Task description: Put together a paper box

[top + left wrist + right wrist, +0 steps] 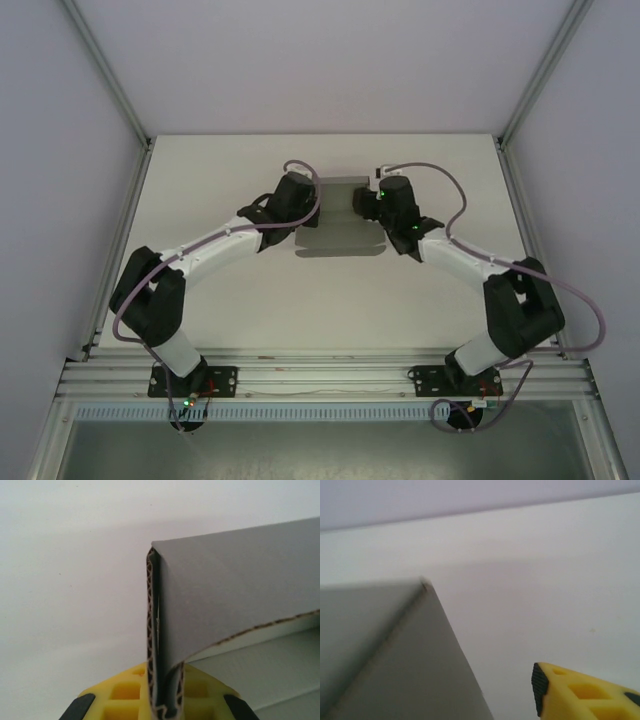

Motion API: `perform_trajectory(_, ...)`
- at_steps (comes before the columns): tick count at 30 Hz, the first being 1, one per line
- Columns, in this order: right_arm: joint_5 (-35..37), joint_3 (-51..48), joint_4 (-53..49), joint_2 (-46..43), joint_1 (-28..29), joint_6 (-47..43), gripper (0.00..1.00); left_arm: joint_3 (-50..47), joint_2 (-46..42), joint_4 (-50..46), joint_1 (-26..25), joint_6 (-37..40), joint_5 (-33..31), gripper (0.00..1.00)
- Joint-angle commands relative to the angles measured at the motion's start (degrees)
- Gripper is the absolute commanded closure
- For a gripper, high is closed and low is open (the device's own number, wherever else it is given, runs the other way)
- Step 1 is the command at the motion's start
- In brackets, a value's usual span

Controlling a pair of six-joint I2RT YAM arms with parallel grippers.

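On white table [220, 300], grey paper box [340, 240]

The paper box [240, 595] is matt grey corrugated card, smooth face, rough wavy fluting at cut edge between the left gripper [165, 702] fingers [120, 692]. Fingers: yellow moulded plastic w/ black pads [82, 705]. The table [65, 605] beyond them is white, matt, smooth.

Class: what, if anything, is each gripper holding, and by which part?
The left gripper pinches the paper box by the end of a folded, upright side wall. The right gripper grips nothing; its visible finger sits clear of the card.
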Motion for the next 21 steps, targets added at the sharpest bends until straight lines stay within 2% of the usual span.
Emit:
perform_trajectory(1, -7.6, -0.7, 3.4, -4.9, -0.2, -1.0, 0.20, 1.3, 0.3, -1.3, 0.4, -1.0, -0.8, 1.00)
perform_trajectory(3, -10.3, -1.7, 2.9, -6.9, -0.2, -0.7, 0.00, 0.8, 0.0, -0.8, 0.4, -1.0, -0.2, 1.00)
perform_trajectory(8, -8.2, -5.4, 3.5, -13.8, -0.2, 2.9, 0.00, 0.7, -0.2, -1.1, 0.4, 2.0, 0.4, 1.00)
perform_trajectory(11, -0.9, -7.6, 1.7, -19.4, -0.3, 5.7, 0.00, 0.9, -0.2, -1.6, 1.5, 7.2, 3.4, 1.00)
perform_trajectory(14, 9.8, -9.1, -5.2, -26.3, -0.3, 7.6, 0.00, 3.1, 0.3, -5.4, 3.6, 13.3, 8.0, 1.00)
perform_trajectory(15, 13.2, -9.1, -8.5, -27.8, -0.4, 8.1, 0.00, 3.9, 0.8, -6.5, 4.1, 16.3, 8.8, 1.00)
perform_trajectory(18, 21.1, -7.7, -20.9, -30.7, -1.0, 9.2, 0.00, 8.2, 2.5, -14.7, 5.4, 31.6, 16.6, 1.00)
perform_trajectory(21, 23.9, -7.0, -29.9, -32.2, -2.0, 10.7, 0.00, 13.4, 4.1, -28.4, 5.2, 48.9, 25.4, 1.00)
